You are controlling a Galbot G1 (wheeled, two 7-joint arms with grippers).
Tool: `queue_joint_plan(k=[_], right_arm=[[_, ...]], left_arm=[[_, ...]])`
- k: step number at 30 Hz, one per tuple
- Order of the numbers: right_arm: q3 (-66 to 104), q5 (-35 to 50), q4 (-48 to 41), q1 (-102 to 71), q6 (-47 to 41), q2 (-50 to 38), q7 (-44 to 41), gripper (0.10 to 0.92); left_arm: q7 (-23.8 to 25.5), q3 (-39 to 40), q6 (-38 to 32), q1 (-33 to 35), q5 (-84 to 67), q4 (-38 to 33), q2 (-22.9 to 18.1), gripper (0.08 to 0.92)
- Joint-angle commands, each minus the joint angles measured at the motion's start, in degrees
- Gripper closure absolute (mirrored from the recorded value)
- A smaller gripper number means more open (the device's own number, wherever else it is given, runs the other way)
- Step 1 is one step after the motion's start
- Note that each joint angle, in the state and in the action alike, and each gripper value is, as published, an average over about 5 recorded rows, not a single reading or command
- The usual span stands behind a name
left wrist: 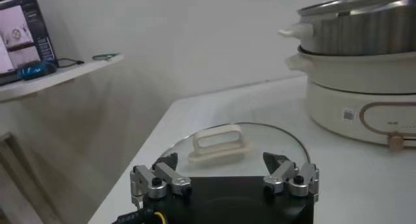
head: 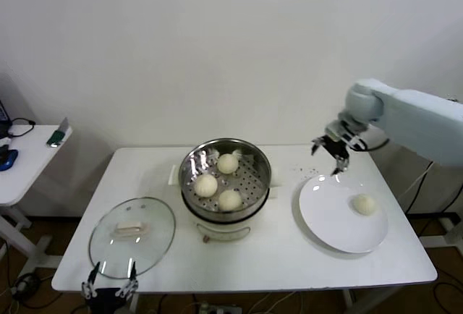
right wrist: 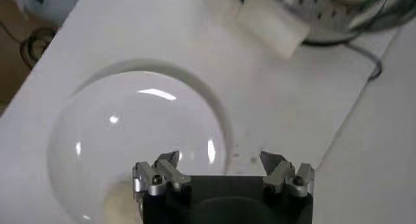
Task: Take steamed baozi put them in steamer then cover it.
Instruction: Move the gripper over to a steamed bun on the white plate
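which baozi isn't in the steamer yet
The baozi alone on the white plate, near the open right gripper; the other three sit in the steamer.

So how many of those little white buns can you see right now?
4. Three sit in the steamer: one at the back, one on its left, one in front. The fourth lies on the white plate.

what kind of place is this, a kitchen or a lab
Most likely a robot test room, not a kitchen. A plain white folding table stands against a bare white wall, a side desk holds a laptop, and the round steel steamer on a cream electric base sits alone as a prop.
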Motion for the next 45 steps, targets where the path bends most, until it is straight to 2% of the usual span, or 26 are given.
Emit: queue_joint_plan(k=[1,5,9,25,38,45], right_arm=[[13.8,-6.8,-4.9,-17.5,-4.2,-8.8,0.2,0.203],[20.7,-14.1,-10.8,-23.8,-1.3,-7.0,0.5,0.203],[24.9,-17.5,-15.2,-26.7,-0.2,-5.1,0.4,0.203],[31.6,-21.6,-24.3,-29.4,1.3,2.7,1.0,0.203],[31.7,-23.6,-27.1,-29.3,1.4,5.2,0.0,0.203],[31.5,-23.7,-27.4,-28.7,1.4,5.4,-0.6,0.282]], left_arm=[[0.0,-0.3,0.0,0.4,0.4,-0.4,0.0,0.177],[0.0,-0.5,0.0,0.7,0.5,-0.6,-0.3,0.177],[0.0,-0.5,0.0,0.8,0.8,-0.4,-0.5,0.177],[0.1,0.0,0.7,-0.1,2.5,0.1,-1.1,0.177],[0.0,0.0,0.8,-0.1,2.7,0.3,-1.2,0.177],[0.1,0.1,0.7,-0.1,2.7,0.4,-1.2,0.177]])
